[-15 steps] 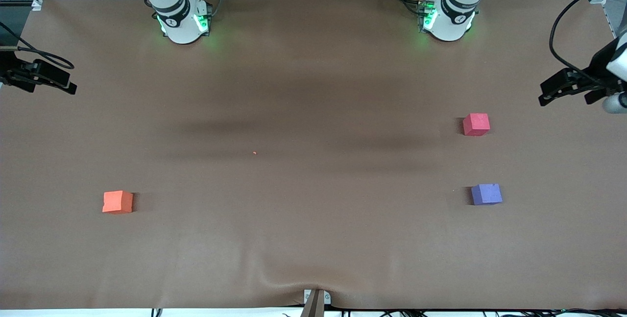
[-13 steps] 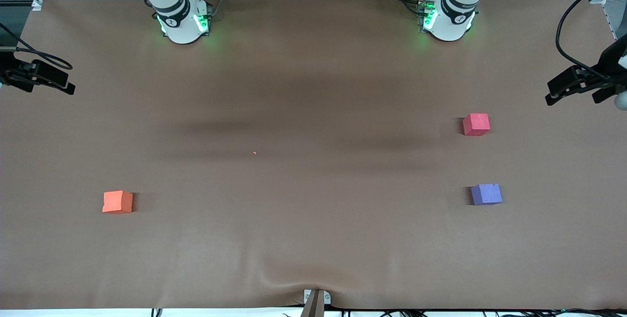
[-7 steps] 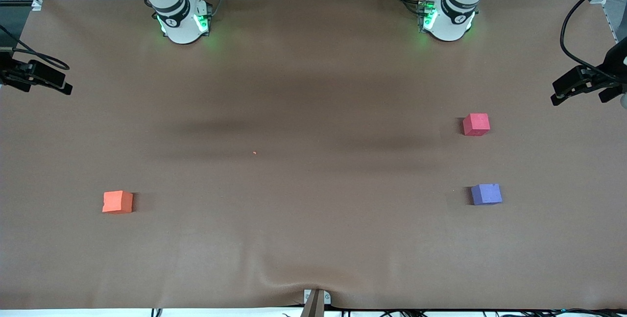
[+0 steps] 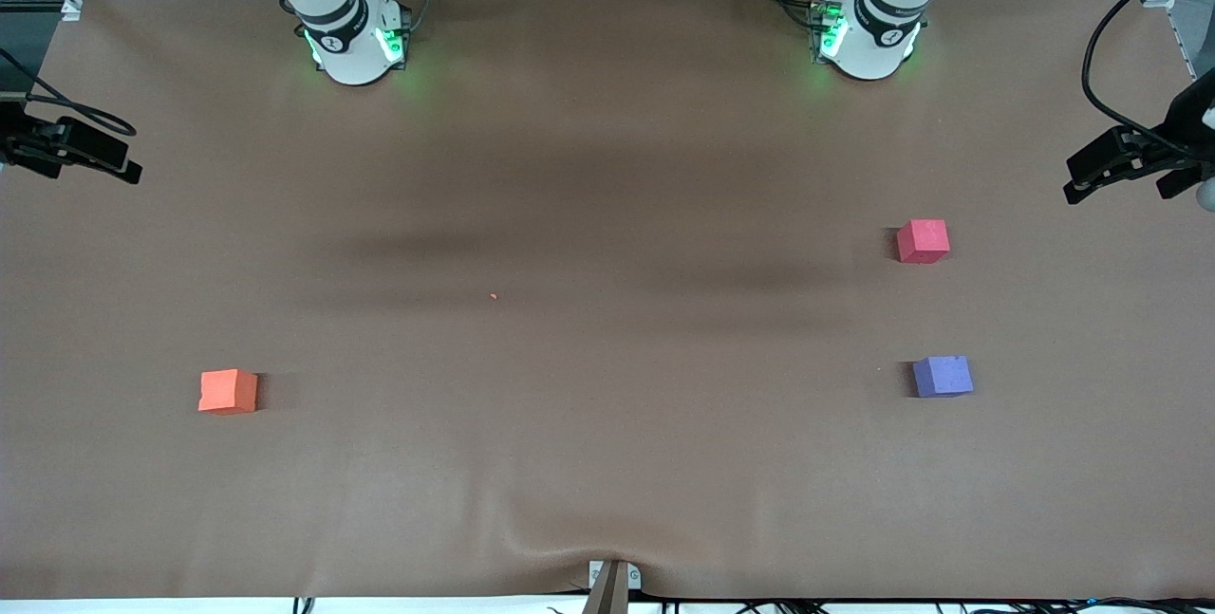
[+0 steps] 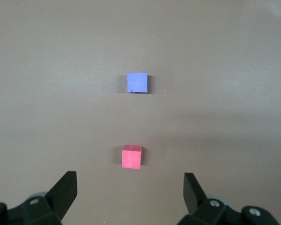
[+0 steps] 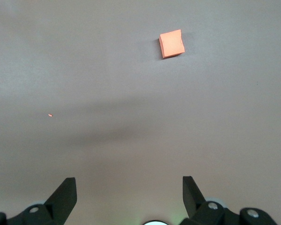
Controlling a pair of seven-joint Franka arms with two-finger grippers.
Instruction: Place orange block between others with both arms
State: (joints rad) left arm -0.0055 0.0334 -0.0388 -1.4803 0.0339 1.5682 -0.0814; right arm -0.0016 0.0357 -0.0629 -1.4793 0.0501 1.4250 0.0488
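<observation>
The orange block (image 4: 228, 391) (image 6: 172, 43) lies on the brown table toward the right arm's end. The others lie toward the left arm's end: a pinkish-red cube (image 4: 923, 241) (image 5: 131, 156) and a purple-blue cube (image 4: 943, 376) (image 5: 137, 83), which is nearer to the front camera. A bare gap separates the two. My left gripper (image 4: 1106, 168) (image 5: 130, 187) hangs high over the table's edge at the left arm's end, open and empty. My right gripper (image 4: 90, 157) (image 6: 129, 190) hangs over the edge at the right arm's end, open and empty.
A tiny orange speck (image 4: 493, 296) (image 6: 50, 115) lies near the middle of the table. The brown cloth is wrinkled at the front edge (image 4: 570, 543). The green-lit arm bases (image 4: 356, 40) (image 4: 869, 35) stand along the edge farthest from the front camera.
The left gripper has drifted a little outward toward the left arm's end of the table. The right gripper has barely shifted. The three cubes have not moved.
</observation>
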